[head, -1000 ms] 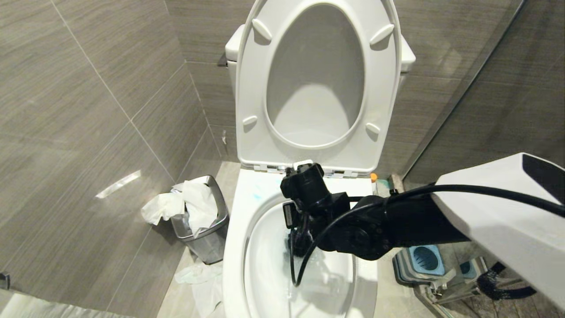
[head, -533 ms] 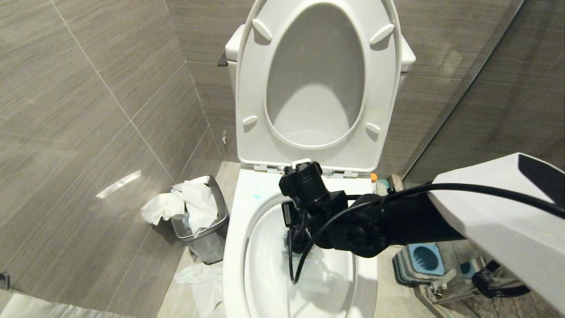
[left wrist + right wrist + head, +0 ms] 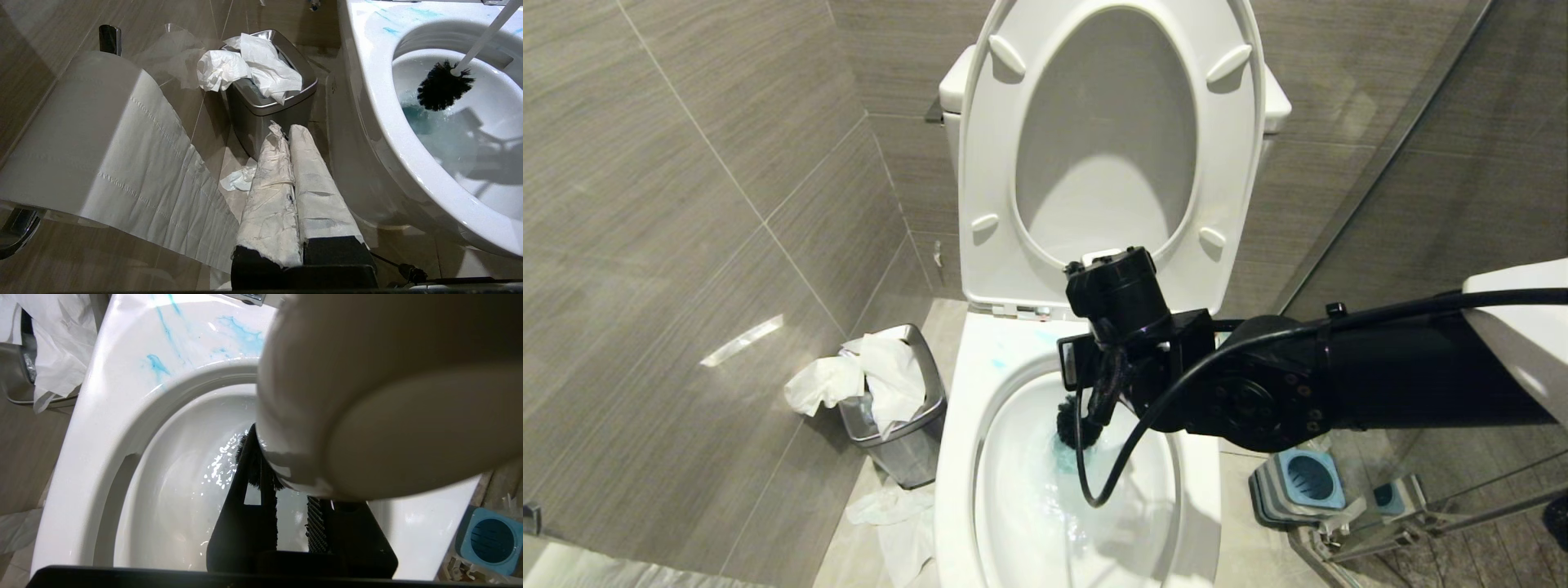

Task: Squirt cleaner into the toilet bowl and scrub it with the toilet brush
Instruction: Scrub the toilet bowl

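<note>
While the right end effector [image 3: 292, 506] is closed narrow on the toilet brush [image 3: 443, 85], the handle slants down and left from it, so the black head hangs just above the blue water at the far part of the toilet bowl [image 3: 956, 457]. Left end effector [image 3: 292, 163] is shut, parked at near left.

toilet brush [image 3: 1076, 426] higher (with right tool [image 3: 292, 514])

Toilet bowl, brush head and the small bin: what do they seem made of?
Toilet bowl: glazed white ceramic, judging by its glossy highlights. Brush head: stiff black bristles, probably plastic, spiky outline. Bin: brushed metal, likely steel, with a dull grey sheen.
</note>
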`<state>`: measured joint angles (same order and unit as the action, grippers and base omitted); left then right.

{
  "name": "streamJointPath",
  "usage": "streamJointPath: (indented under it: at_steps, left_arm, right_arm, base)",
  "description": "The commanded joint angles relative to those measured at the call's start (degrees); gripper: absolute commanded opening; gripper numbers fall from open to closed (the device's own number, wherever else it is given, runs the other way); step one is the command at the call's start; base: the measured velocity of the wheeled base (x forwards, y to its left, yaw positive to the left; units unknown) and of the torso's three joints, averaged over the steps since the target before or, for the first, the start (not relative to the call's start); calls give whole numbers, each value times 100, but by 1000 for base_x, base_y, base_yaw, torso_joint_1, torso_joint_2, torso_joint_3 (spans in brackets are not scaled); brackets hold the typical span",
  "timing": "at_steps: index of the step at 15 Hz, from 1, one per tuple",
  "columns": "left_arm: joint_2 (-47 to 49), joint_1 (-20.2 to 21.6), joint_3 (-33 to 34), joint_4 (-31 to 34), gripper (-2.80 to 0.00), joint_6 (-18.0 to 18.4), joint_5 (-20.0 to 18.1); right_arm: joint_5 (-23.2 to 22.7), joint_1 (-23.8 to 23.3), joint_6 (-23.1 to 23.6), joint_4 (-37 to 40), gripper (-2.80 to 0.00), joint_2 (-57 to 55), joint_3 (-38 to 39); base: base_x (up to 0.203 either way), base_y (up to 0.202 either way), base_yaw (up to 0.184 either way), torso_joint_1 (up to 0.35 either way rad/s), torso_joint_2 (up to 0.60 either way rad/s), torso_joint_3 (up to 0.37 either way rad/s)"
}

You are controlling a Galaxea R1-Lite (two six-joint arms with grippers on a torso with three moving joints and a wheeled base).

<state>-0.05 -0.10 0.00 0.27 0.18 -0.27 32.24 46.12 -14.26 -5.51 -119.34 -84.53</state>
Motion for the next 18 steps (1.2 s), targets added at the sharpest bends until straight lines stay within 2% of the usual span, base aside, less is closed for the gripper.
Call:
streamJointPath:
  at_steps: [1, 10, 18]
  left_arm:
    - [5, 1, 9, 0, -280, 0, 0]
    - [5, 1, 9, 0, -280, -4, 0]
    - [5, 1, 9, 0, -280, 0, 0]
  right_arm:
    - [13, -2, -20, -29, -280, -292, -47]
    - [19, 3, -77, -55, -280, -876, -133]
    - [29, 233, -27, 96, -280, 313, 83]
  base:
    - [0, 0, 0, 0, 0, 0]
    - [0, 0, 0, 0, 0, 0]
    - [0, 0, 0, 0, 0, 0]
